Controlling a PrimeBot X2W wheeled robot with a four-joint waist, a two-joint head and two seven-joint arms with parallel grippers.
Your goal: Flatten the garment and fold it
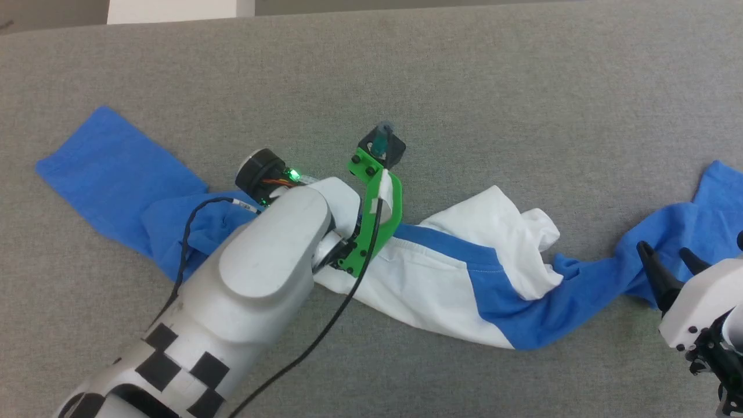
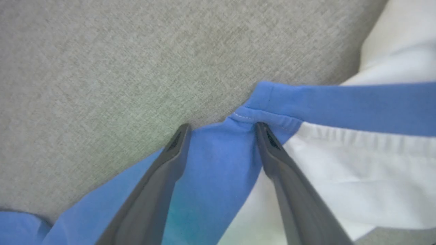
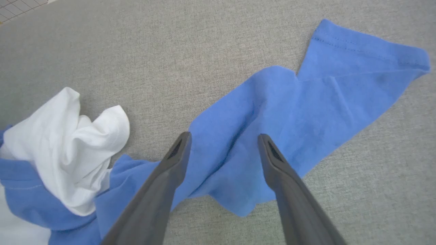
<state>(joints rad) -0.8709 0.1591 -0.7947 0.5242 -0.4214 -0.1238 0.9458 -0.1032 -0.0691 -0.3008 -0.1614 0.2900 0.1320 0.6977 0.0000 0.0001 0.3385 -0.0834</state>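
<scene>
two spread, empty grippers: left gripper [image 2: 222, 126] at the raglan shirt [image 1: 441, 284] collar seam [image 2: 262, 117], right gripper [image 3: 223, 135] over blue sleeve [image 3: 340, 92]; bunched layers risked a doubled pinch.

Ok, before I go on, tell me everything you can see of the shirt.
The garment is a soft, cotton-looking shirt, white body with blue sleeves and a stitched blue band. It lies crumpled in a long strip across the grey surface, unfolded: its left-hand sleeve spread fairly flat, its right-hand sleeve creased, white cloth bunched between. The open left gripper straddles blue cloth by the band; the open right gripper stands over the right-hand sleeve. Neither holds it.
</scene>
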